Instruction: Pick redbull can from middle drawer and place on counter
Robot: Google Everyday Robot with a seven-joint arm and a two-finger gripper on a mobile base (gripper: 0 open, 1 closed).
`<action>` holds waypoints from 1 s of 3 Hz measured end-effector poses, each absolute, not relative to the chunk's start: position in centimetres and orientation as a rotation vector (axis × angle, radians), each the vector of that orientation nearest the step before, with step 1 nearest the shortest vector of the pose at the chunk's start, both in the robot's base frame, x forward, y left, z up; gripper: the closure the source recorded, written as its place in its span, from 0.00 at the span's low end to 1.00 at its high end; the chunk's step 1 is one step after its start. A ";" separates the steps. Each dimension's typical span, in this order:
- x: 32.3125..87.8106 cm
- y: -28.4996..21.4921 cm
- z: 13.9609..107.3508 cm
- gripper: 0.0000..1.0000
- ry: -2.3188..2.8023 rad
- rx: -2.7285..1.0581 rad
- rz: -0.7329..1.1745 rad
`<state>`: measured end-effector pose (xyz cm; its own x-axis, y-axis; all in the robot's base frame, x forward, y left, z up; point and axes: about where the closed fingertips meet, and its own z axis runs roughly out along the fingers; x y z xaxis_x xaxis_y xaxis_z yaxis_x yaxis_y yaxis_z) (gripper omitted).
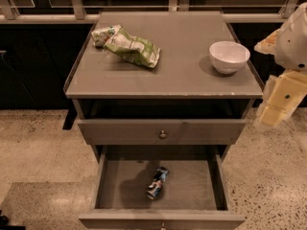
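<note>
Hand: the cream, blocky two-finger hand (277, 110) hangs at three o'clock, off the cabinet's right side and beside the surface's front corner, carrying nothing; its fingers are wide apart.
Can: the slim dark blue and silver redbull can (157, 182) lies on its side at six o'clock, near the middle of the floor of the wide grey pulled-out middle drawer (125, 185), well apart from the hand.
Why: the drawer stands open, so the can is probably reachable from above.
Surface: the flat grey counter (182, 68) at twelve o'clock.
Around: a white round bowl (229, 56) near the right edge and a crumpled green and white snack bag (126, 45) at left; bare grey lies between them for placing.
In the way: the shut upper drawer (163, 131) overhangs the drawer's back.
</note>
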<state>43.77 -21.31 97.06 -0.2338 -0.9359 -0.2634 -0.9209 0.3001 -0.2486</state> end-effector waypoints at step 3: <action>41.4 -20.2 88.4 0.00 2.282 -1.339 -0.008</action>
